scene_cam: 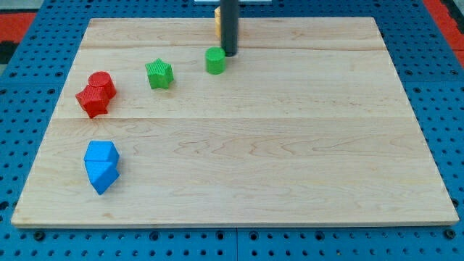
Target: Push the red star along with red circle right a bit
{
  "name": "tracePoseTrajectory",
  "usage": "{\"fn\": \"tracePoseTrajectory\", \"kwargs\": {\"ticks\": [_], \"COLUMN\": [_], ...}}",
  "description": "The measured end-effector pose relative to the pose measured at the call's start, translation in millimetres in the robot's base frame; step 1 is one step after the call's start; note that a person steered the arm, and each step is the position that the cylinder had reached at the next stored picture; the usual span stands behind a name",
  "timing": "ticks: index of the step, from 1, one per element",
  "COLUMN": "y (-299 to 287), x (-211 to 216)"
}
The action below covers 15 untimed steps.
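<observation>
Tool: dark rod, no jaws, holding nothing; my tip (230, 54) touches the green block's (215, 61) right side, far centre. Red star (92, 101) and red circle (102, 83) touching, far left (ridged surfaces), unpushed. Green star (159, 74) between. Table (290, 159): pale wood.

The table (290, 145) is pale wood with smooth, matt grain; the red star (92, 102) on it looks ridged, matt plastic.

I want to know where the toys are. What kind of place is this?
Probably a robot lab bench: a wooden board on a blue pegboard, with my tip near small blocks like the red star.
</observation>
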<state>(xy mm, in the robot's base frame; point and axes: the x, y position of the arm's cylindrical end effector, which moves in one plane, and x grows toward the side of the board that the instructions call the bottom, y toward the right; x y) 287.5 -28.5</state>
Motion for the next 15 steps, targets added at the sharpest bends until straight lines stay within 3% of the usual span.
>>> {"fn": "tracePoseTrajectory", "kwargs": {"ticks": [2, 6, 10, 11, 15], "y": [-90.0, -190.0, -182.7, -156.8, -139.9], "x": [18.1, 19.5, 19.5, 19.5, 87.3]}}
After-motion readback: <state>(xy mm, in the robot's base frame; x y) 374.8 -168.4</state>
